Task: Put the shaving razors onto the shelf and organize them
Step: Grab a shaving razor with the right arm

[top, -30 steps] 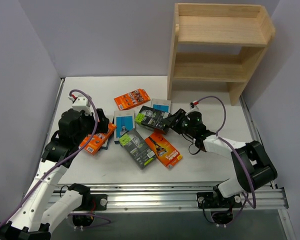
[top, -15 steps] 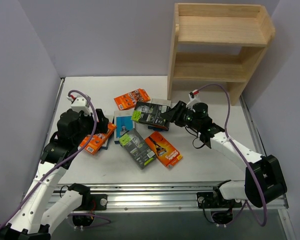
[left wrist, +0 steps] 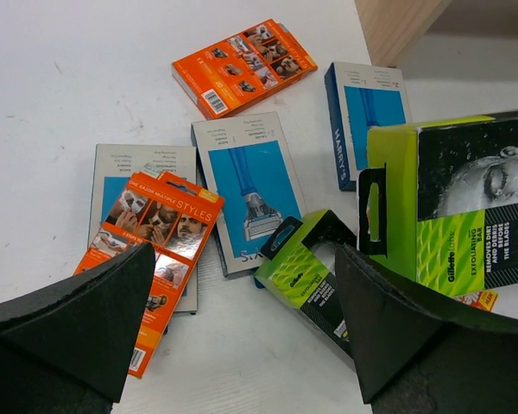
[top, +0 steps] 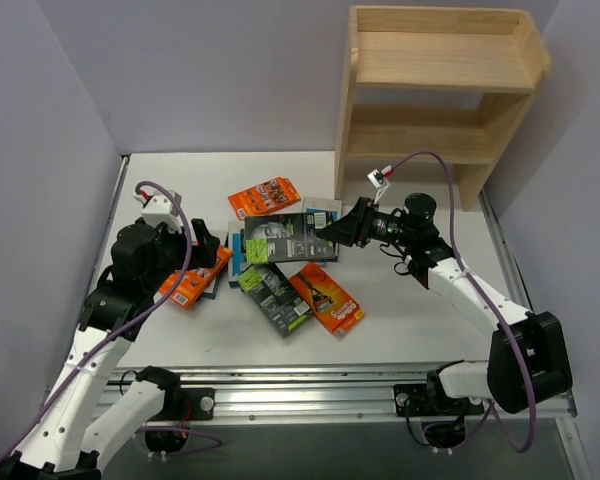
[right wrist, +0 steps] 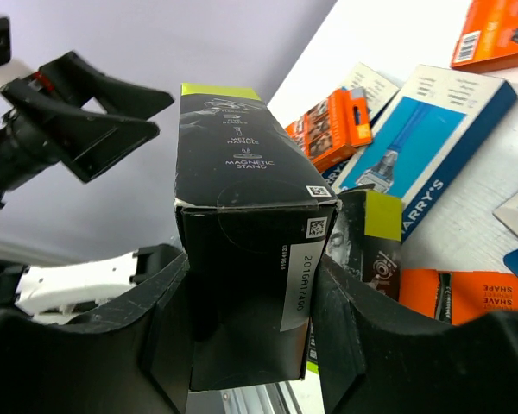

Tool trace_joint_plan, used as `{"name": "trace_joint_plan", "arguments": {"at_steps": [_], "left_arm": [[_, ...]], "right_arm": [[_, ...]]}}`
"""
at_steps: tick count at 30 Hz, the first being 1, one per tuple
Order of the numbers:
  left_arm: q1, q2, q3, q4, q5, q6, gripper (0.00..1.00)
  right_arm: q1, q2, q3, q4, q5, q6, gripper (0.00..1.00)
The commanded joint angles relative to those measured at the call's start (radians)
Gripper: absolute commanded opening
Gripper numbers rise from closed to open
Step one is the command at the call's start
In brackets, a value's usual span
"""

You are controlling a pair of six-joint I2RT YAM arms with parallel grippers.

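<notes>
My right gripper (top: 342, 231) (right wrist: 255, 345) is shut on one end of a black razor box with a lime-green end (top: 286, 237) (right wrist: 242, 250), held level in the air over the pile. A second black and green box (top: 275, 297) (left wrist: 315, 278) lies on the table. Orange packs lie at the back (top: 264, 197) (left wrist: 244, 66), at the left (top: 193, 279) (left wrist: 160, 246) and at the right (top: 327, 297). White and blue razor boxes lie among them, one (left wrist: 129, 168) under the left orange pack. My left gripper (top: 202, 250) (left wrist: 242, 259) hovers open over the left packs. The wooden shelf (top: 435, 95) stands at the back right with both tiers bare.
Grey walls close in the table on the left (top: 40, 200) and at the back. A metal rail (top: 310, 390) runs along the near edge by the arm bases. The shelf's left side panel (top: 345, 120) (left wrist: 397, 21) stands close behind the pile.
The right gripper has lifted the black box off the table and carried it up and leftward over the pile, turning it level. The left arm has barely moved.
</notes>
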Motion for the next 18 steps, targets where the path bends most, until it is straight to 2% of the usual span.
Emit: {"name": "trace_joint_plan", "arguments": {"at_steps": [1, 5, 11, 13, 18], "left_arm": [[0.005, -0.032, 0.015, 0.065, 0.056, -0.005, 0.94], [-0.003, -0.074, 0.004, 0.124, 0.158, -0.017, 0.94], [-0.017, -0.078, -0.022, 0.258, 0.474, -0.057, 0.94], [-0.020, -0.055, -0.021, 0.287, 0.589, -0.063, 0.94], [-0.026, 0.030, 0.001, 0.302, 0.754, -0.037, 0.94]], "right_arm": [[-0.009, -0.026, 0.041, 0.167, -0.183, 0.005, 0.00], [-0.009, -0.050, 0.035, 0.108, -0.188, -0.049, 0.00], [0.000, -0.094, 0.028, 0.019, -0.223, -0.139, 0.00], [0.005, -0.122, 0.044, -0.084, -0.238, -0.223, 0.00], [0.021, -0.168, 0.085, -0.283, -0.280, -0.391, 0.00]]}}
